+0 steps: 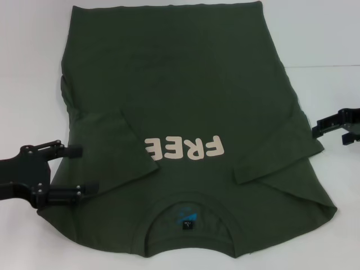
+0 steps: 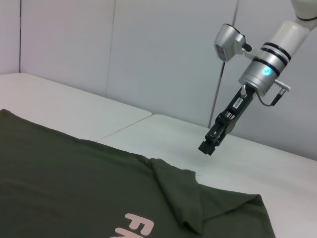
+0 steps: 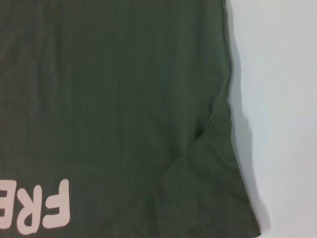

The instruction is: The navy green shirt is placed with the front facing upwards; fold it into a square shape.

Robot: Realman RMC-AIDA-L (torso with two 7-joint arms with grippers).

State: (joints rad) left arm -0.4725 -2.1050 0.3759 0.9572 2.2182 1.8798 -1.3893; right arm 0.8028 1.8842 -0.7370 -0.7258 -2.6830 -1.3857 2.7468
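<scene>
Left gripper (image 1: 81,169): jaws spread wide, one finger (image 1: 67,151) above the other, tips reaching over the shirt's edge at about 8 o'clock on the table. Nothing pinched between them; whether the lower finger touches the cloth, cannot tell.

Right gripper (image 1: 316,128): sits at about 3 o'clock, just beside the shirt's right edge, over bare table. In the left wrist view (image 2: 208,145) it hangs tip-down close above the table surface, apart from the cloth. Its jaws are spread wide; it holds nothing.

The navy green shirt (image 1: 185,90) lies flat in the middle of the white table (image 1: 28,56), front up, collar (image 1: 191,222) at 6 o'clock nearest the robot, hem at 12 o'clock. Cream "FREE" lettering (image 1: 185,147) reads upside down from the head view. Both sleeves are folded inward onto the chest: the left sleeve (image 1: 121,140) covers the end of the lettering, the right sleeve (image 1: 275,149) lies just beside its start. A small dark label (image 1: 187,224) shows inside the neck.
</scene>
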